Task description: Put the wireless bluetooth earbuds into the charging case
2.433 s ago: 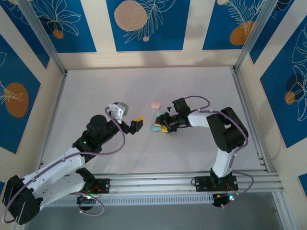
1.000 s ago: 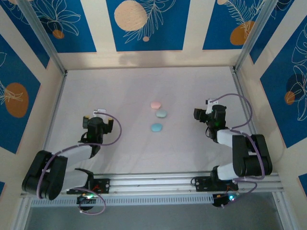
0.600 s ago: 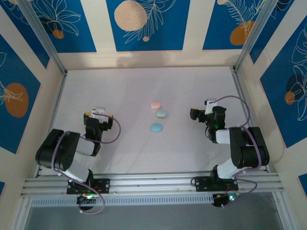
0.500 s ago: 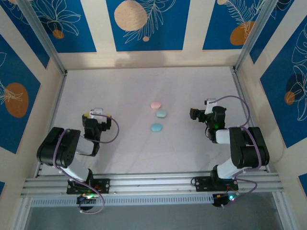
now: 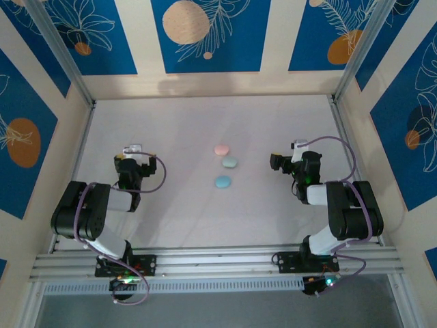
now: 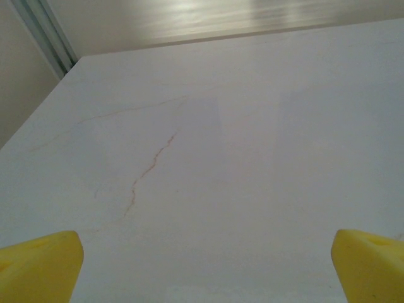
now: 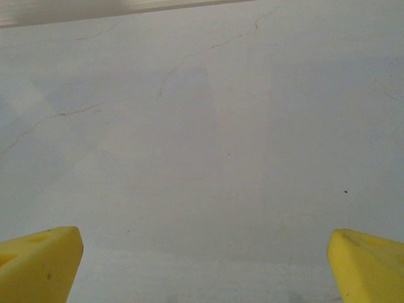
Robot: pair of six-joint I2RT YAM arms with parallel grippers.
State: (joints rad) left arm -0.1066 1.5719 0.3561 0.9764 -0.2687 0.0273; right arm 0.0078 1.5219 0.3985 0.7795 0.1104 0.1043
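Observation:
Three small rounded charging cases lie in a row at mid-table, all with lids down: a pink case (image 5: pixel 221 149), a mint case (image 5: pixel 230 162) and a light blue case (image 5: pixel 222 182). The earbuds are out of view. My left gripper (image 5: pixel 131 158) rests low at the left, well away from the cases. In the left wrist view it (image 6: pixel 205 271) is open, its yellow fingertips (image 6: pixel 38 268) far apart over bare table. My right gripper (image 5: pixel 298 157) sits at the right, equally clear of the cases. Its yellow fingertips (image 7: pixel 38 262) stand wide and the gripper (image 7: pixel 205 265) holds nothing.
The white table (image 5: pixel 205 116) has faint hairline cracks (image 6: pixel 148 167). Aluminium posts and patterned walls (image 5: pixel 205 27) close it in on three sides. A rail (image 5: pixel 218 260) carrying both arm bases runs along the near edge.
Both arms have pulled back from the cases and folded up at their sides. Over the last second the left gripper slid further left and away, and the right jaws spread wider.

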